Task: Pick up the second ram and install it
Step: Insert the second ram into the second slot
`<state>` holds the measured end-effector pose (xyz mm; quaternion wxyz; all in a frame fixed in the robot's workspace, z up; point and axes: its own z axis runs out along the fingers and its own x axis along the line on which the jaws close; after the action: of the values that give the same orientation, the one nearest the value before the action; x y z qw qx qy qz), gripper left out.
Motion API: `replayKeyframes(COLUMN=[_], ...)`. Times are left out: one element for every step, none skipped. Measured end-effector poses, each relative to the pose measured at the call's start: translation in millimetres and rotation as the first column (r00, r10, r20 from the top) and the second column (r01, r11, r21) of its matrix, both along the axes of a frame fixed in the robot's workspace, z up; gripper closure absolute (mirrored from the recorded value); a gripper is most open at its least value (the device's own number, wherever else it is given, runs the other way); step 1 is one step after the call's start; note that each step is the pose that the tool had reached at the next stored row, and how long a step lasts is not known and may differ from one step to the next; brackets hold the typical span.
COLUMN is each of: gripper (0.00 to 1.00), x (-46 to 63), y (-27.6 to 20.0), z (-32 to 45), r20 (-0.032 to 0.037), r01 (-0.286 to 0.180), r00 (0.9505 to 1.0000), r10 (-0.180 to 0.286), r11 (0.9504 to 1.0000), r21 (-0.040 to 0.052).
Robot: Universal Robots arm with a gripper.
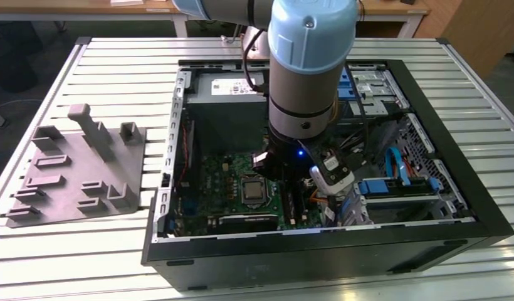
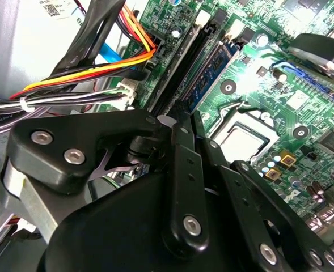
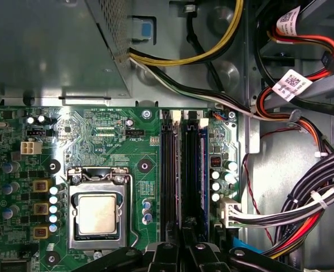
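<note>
**Desk:** What does the frame show?

**Photographer:** A robot arm point(image 1: 311, 63) plunges straight down into an open computer case point(image 1: 307, 257) lying on a slatted metal table point(image 1: 98, 257). A grey moulded tray point(image 1: 73, 182) sits on the table at the exterior view's left of the case, apart from it.

**Desk:** And the gripper?

**Photographer:** The gripper point(image 2: 188, 120) hangs low over the motherboard point(image 3: 98, 136), at the bank of memory slots beside the processor socket point(image 3: 97, 212). In the second wrist view its fingers point(image 2: 181, 164) are drawn in close, with only a sliver between them. They appear clamped on a thin dark strip standing on edge.

**Desk:** Is that the second ram?

**Photographer:** So it appears. In the first wrist view the second ram point(image 3: 188, 170) runs along a slot in line with the gripper. It is just beside the other stick point(image 3: 203, 170), whose blue face stands upright in the outermost slot. Whether the second ram is fully seated cannot be told.

**Desk:** Anything else close by?

**Photographer:** Orange, yellow and black wires point(image 2: 98, 62) cross the case wall near the slots' far end.
</note>
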<state>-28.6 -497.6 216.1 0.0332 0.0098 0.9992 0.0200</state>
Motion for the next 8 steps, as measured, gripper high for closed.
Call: replayKeyframes(gripper=[0.86,0.86,0.86,0.86,0.86,0.86,0.86,0.86], x=[0.1,0.1,0.1,0.0,0.0,0.0,0.0,-0.1], y=[0.3,0.7,1.1,1.1,1.1,1.1,1.0,0.9], z=[0.1,0.1,0.0,0.0,0.0,0.1,0.6,1.3], r20=[-0.0001,-0.0001,0.0000,0.0000,0.0000,0.0000,0.0000,0.0000], r01=[0.000,0.000,0.000,0.000,0.000,0.000,0.000,0.000], r00=[1.0000,1.0000,1.0000,1.0000,1.0000,1.0000,1.0000,1.0000], r10=[0.000,0.000,0.000,0.000,0.000,0.000,0.000,0.000], r11=[1.0000,1.0000,1.0000,1.0000,1.0000,1.0000,1.0000,1.0000], r21=[0.0005,0.0007,0.0016,0.0021,0.0022,0.0024,0.0027,0.0028])
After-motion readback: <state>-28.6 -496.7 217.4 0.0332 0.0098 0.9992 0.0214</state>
